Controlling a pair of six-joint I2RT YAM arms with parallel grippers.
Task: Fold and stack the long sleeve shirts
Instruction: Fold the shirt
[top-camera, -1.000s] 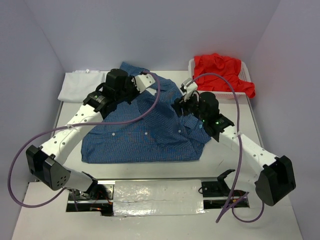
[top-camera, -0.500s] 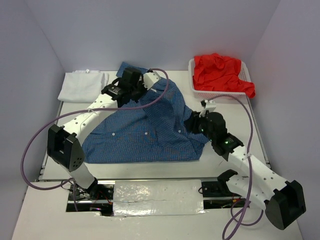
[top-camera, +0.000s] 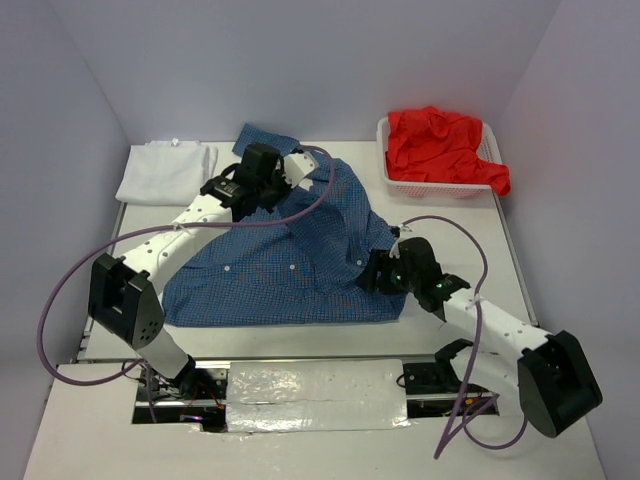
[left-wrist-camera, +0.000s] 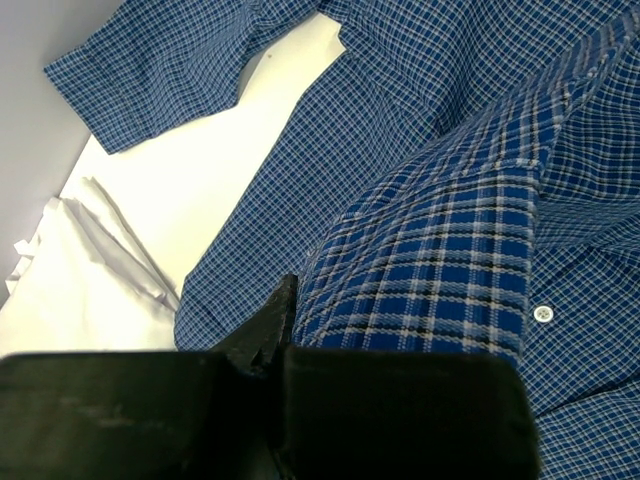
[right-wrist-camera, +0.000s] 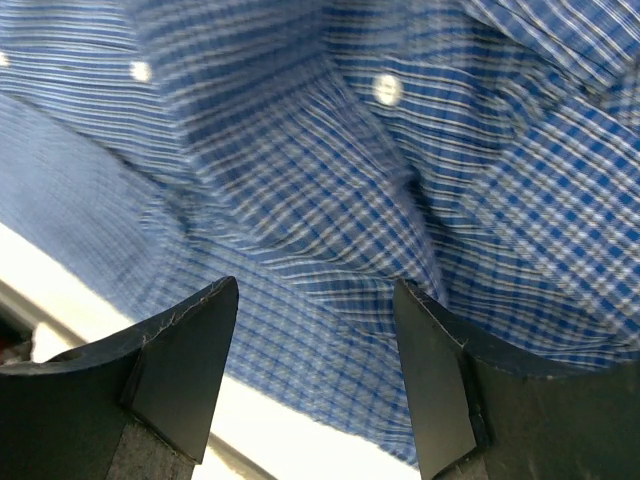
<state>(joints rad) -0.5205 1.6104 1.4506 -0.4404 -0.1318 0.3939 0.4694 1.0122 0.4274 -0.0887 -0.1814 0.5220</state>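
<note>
Rightward of the blue shirt (top-camera: 290, 262), the right arm has swung in and dropped lower than half a second ago, so the right gripper (right-wrist-camera: 312, 345) now sits over the shirt's near right corner instead of beside its right edge. Its jaws stand wide apart. The checked cloth and two white buttons lie below and between the fingers (right-wrist-camera: 185, 372), but nothing is pinched. The wrist view is too blurred to tell whether the tips touch the cloth.

The left arm has also come down over the last second. The left gripper (left-wrist-camera: 283, 318) is closed on a raised fold of the blue shirt at the shirt's far side.

That shirt lies spread on the table (top-camera: 455, 245), one sleeve reaching toward the back wall. At the far left the white shirt (top-camera: 165, 172) lies flat, and the red shirt (top-camera: 440, 145) is heaped in the basket (top-camera: 440, 188) at the far right.
</note>
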